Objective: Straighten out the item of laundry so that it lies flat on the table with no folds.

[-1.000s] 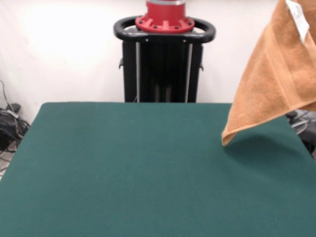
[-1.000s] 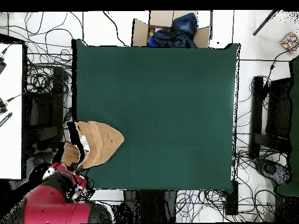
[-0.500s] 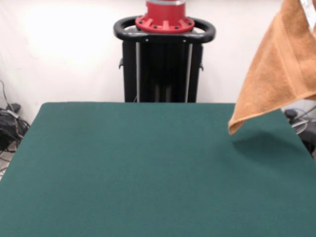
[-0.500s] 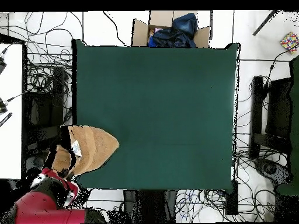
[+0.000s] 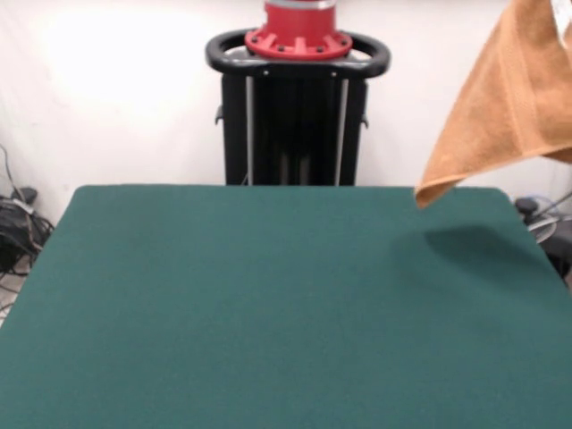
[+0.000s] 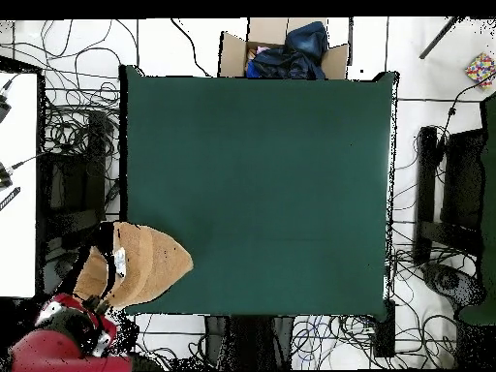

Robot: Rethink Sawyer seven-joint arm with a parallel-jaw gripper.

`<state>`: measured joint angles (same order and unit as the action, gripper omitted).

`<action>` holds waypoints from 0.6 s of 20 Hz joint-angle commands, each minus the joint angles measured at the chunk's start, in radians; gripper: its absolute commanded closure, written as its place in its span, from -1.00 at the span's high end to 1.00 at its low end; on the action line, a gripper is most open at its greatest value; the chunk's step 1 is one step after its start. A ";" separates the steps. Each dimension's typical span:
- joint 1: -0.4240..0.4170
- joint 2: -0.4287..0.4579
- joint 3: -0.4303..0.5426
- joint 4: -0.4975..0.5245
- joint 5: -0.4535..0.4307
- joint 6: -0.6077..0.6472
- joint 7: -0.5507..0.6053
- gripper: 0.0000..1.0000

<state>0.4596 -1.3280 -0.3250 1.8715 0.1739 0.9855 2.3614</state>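
The item of laundry [image 5: 514, 98], an orange-tan towel, hangs in the air over the table's [image 5: 268, 304] far right corner. Its lowest corner dangles clear above the green top and casts a shadow there. A white label [image 5: 564, 20] shows near its top. From above, the towel [image 6: 145, 263] bulges over the table's [image 6: 262, 174] bottom left corner, with the label [image 6: 121, 260] on its upper face. It hangs from the end of the red arm [image 6: 63, 339]. The gripper holding it is hidden by cloth and arm, and lies beyond the top edge in the front view.
A cardboard box [image 6: 281, 53] with dark blue cloth in it stands against the table's top edge in the overhead view. Cables cover the floor around the table. A white bench [image 6: 17, 184] stands at the left, and a black stand [image 6: 450, 194] at the right.
The towel has risen and swung outward toward the table's corner; its low corner no longer hangs near the top. The arm has drawn back toward its base.
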 commanded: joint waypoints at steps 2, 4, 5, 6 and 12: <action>0.012 0.037 0.115 0.048 0.075 0.007 0.112 -1.00; 0.022 0.056 0.125 0.054 0.073 -0.030 0.131 -1.00; 0.028 0.064 0.129 0.060 0.073 -0.052 0.139 -1.00; 0.030 0.076 0.133 0.071 0.074 -0.081 0.139 -1.00; 0.032 0.145 0.145 0.110 0.068 -0.228 0.138 -1.00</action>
<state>0.4925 -1.2796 -0.2707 1.8716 0.2094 0.8934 2.3614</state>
